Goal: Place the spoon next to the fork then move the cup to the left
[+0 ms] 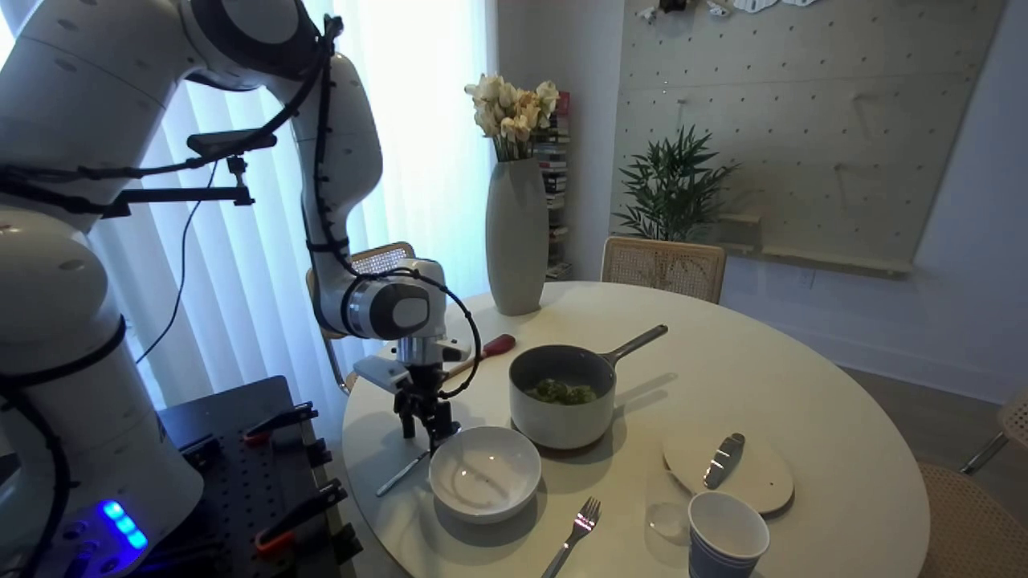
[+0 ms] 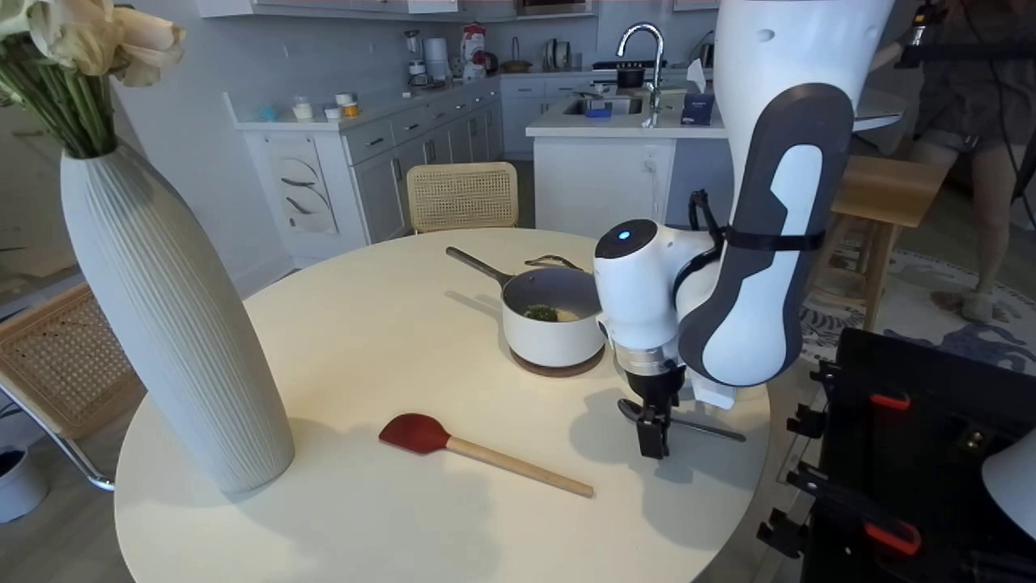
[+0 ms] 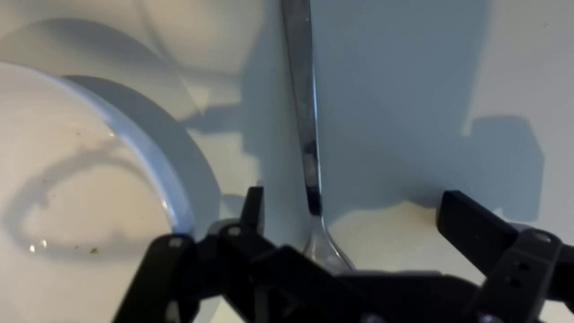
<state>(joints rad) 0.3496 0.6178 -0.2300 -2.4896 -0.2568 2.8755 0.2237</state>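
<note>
Silver spoon [image 3: 307, 121] near the table edge [image 2: 738, 474] looks light, stiff, slippery; the spread gripper [image 3: 352, 195] should pinch its handle [image 3: 312, 179].

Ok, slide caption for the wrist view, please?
Open gripper over the spoon, jaws to either side but not closed on it, white bowl alongside.

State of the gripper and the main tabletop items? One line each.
gripper: open, holding nothing
spoon: lying on the table, ungripped
fork: lying on the table
cup: upright, base out of frame
bowl: upright, a few specks inside
pot: uncovered, green food inside
spatula: lying on the table
vase: upright, holding flowers
</note>
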